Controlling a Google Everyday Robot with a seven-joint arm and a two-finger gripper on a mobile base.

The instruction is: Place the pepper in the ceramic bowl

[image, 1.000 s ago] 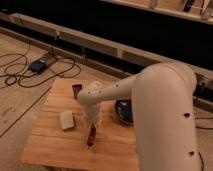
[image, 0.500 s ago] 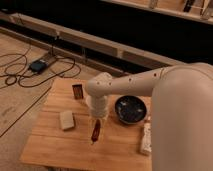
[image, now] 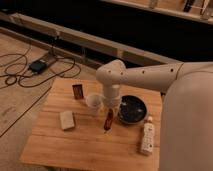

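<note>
The pepper is a slender dark-red chili hanging upright from my gripper, above the wooden table. The gripper is shut on its top end and points down, just left of the ceramic bowl. The bowl is round, glossy and dark, with a speckled inside, and sits at the table's right middle. The pepper is beside the bowl's left rim, not over it. My white arm reaches in from the right.
A small translucent cup stands just left of the gripper. A small dark brown box stands behind it. A pale block lies at the left. A white bottle lies in front of the bowl on the right.
The arm has swung right with the pepper held, from the table's middle toward the bowl. The bowl, once hidden by the arm, now shows fully.
</note>
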